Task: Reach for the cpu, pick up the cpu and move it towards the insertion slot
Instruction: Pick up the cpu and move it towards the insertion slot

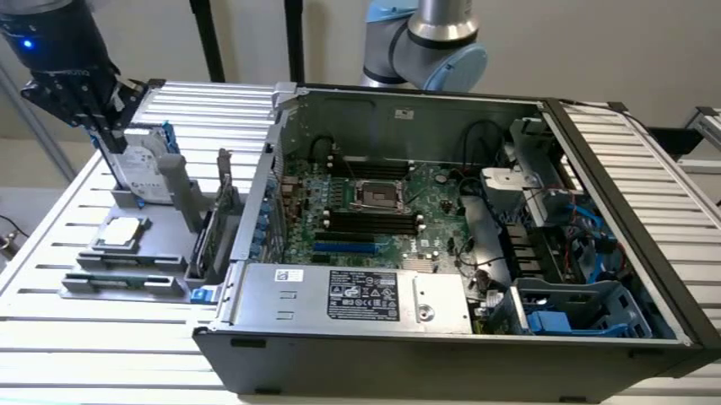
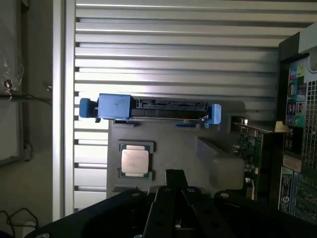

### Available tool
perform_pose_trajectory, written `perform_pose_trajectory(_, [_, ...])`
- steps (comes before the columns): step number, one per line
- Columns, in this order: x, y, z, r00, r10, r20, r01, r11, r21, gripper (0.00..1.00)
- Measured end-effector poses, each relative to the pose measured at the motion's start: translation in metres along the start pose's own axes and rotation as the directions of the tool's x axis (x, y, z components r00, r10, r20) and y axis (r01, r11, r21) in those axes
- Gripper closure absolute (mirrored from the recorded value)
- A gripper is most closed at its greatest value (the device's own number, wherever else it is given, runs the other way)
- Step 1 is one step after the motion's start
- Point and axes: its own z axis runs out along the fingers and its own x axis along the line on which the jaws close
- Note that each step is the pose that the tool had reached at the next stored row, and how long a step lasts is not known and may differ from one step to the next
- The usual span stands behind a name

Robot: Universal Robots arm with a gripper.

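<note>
The cpu (image 1: 121, 232) is a small silvery square chip lying flat in a grey holder (image 1: 124, 257) on the slatted table, at the exterior view's left. From the wrist it shows as a pale square cpu (image 2: 135, 161). My gripper (image 1: 111, 139) hangs high over the back of that holder, just above the upright hard drive (image 1: 144, 173), well above and behind the cpu. Its dark fingers (image 2: 174, 179) meet in one narrow tip with nothing between them. The insertion slot (image 1: 380, 196) is the shiny-framed square socket on the motherboard inside the open computer case.
The open case (image 1: 451, 321) takes up the middle and right of the exterior view, its wall rising between holder and motherboard. Black memory slots (image 1: 366, 221) and a blue card slot (image 1: 344, 249) lie near the socket. A green card (image 1: 208, 232) stands upright beside the holder.
</note>
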Motion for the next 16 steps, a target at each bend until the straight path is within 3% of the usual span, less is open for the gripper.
perform_pose_trajectory(10, [0.044,-0.0105,0.0032,1.0,0.0,-0.0001,0.0,1.0,0.0001,0.89])
perform_pose_trajectory(16, [0.046,-0.0116,0.0033,1.0,0.0,-0.0001,0.0,1.0,0.0002,0.89])
